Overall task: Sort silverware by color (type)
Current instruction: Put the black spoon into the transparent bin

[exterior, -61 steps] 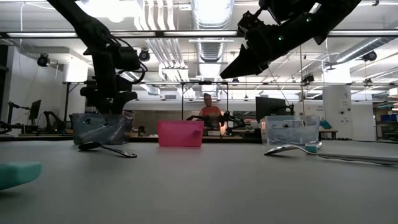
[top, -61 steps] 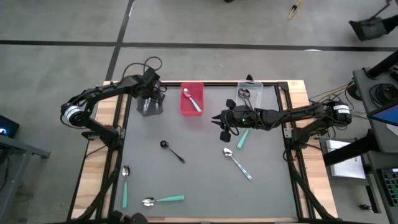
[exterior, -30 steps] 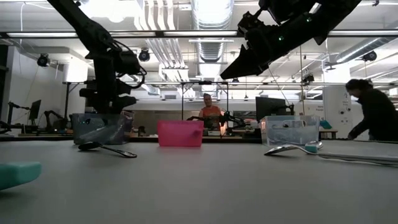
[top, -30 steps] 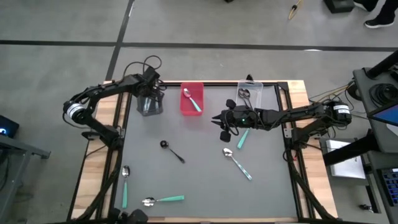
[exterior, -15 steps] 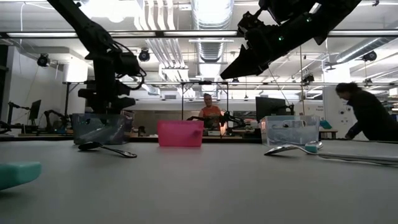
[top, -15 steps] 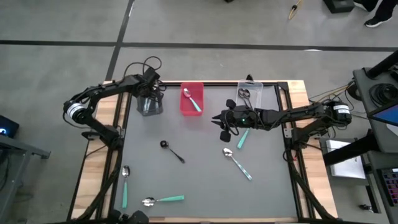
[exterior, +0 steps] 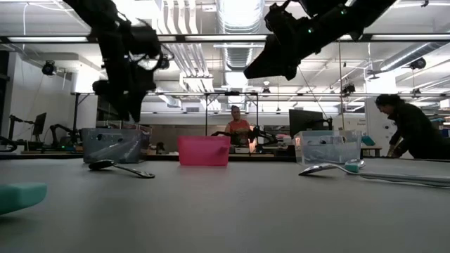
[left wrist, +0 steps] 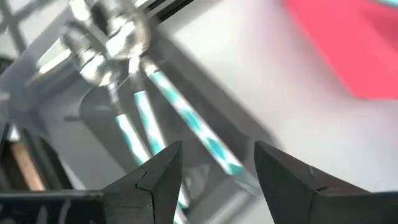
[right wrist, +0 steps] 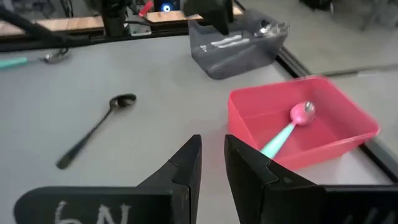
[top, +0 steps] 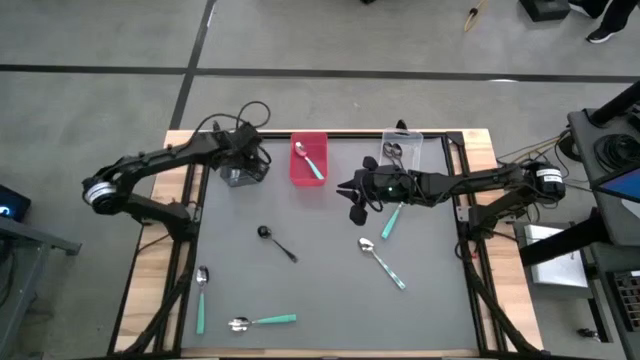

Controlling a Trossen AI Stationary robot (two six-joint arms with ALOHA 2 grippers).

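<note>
My left gripper [top: 250, 162] [left wrist: 214, 180] hangs open and empty over the grey bin [top: 238, 176] [exterior: 112, 145], where pale patterned-handled spoons [left wrist: 140, 118] lie. My right gripper [top: 352, 200] [right wrist: 212, 155] hovers above mid-table, right of the red bin [top: 308, 175] [right wrist: 348, 140]; its fingers stand a narrow gap apart and hold nothing. A teal-handled spoon [top: 311, 161] [right wrist: 289, 130] lies in the red bin. A black spoon [top: 277, 242] [right wrist: 93, 137] lies flat on the mat. Teal-handled spoons lie beneath the right arm [top: 388, 222], to the right of centre [top: 382, 262] and at the near left [top: 201, 298] [top: 262, 321].
A clear bin [top: 410, 145] [exterior: 327, 147] at the far right holds silver spoons. The three bins stand in a row along the far edge. Wooden rails border the grey mat on both sides. People move in the room behind the table.
My left gripper has risen from just above the grey bin and tipped, with its arm swinging lower on the left. My right gripper has edged slightly up and toward the red bin. The spoons and bins have stayed put.
</note>
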